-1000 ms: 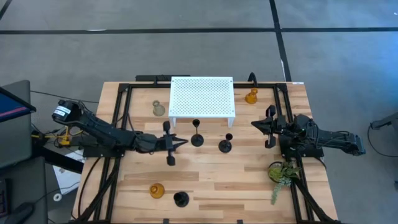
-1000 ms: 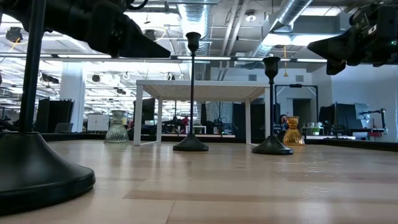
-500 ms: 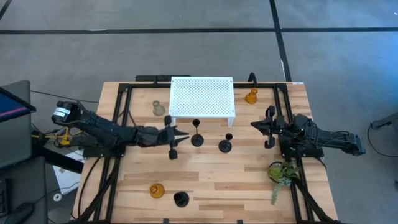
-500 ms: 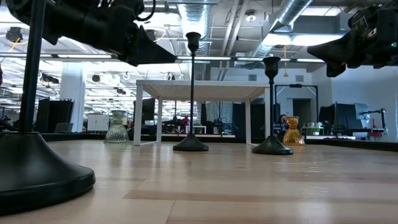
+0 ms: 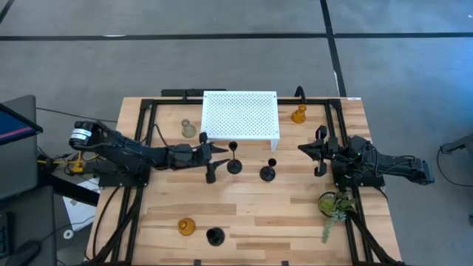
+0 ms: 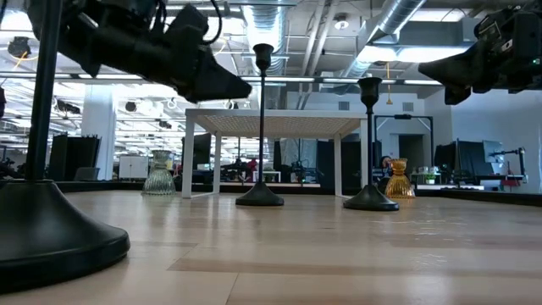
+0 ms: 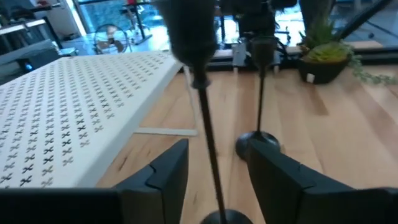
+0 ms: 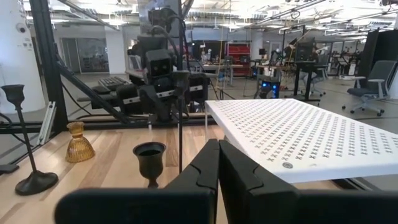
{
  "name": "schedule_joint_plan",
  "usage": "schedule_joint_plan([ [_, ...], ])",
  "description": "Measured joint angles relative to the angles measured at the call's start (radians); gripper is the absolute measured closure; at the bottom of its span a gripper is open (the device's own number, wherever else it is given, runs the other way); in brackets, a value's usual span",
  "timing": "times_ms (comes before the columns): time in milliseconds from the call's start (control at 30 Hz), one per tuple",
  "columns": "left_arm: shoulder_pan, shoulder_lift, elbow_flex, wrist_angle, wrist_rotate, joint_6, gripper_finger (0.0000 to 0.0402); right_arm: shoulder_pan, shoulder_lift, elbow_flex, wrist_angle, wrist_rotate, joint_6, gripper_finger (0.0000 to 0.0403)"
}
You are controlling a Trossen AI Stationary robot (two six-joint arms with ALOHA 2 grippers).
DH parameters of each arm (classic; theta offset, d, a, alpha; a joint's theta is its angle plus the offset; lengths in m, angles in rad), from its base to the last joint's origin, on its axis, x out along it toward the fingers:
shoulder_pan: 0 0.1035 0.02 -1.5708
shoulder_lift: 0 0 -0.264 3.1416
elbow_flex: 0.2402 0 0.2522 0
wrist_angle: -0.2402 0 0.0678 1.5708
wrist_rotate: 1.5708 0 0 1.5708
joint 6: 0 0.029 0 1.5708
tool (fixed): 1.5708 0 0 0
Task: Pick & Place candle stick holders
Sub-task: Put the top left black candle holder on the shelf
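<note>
The left end effector, fingers spread apart, hovers just beside the taller black candle stick holder, whose thin stem stands between the fingers in the left wrist view, just in front of the white perforated stand. A finger arriving off-centre would likely knock the stem and topple it (it is tall and thin), perhaps into the shorter black holder near it, farther from the stand. The right end effector, fingers together, waits beside the stand's right end, over the desk.
</note>
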Motion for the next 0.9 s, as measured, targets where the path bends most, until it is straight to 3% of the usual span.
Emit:
schedule_joint_plan([
  [200,0.020,0.098,0.000,0.184,0.073,0.000,0.0229,0.000,0.000,0.000,-0.002,0.000,0.000,0.0403],
  [533,0.060,0.171,0.002,0.300,0.071,-0.031,0.0238,0.000,0.000,0.000,-0.002,0.000,0.000,0.0403],
  [900,0.060,0.235,0.062,0.301,0.112,-0.060,0.0266,0.000,0.000,0.000,0.000,0.000,0.000,0.0403],
])
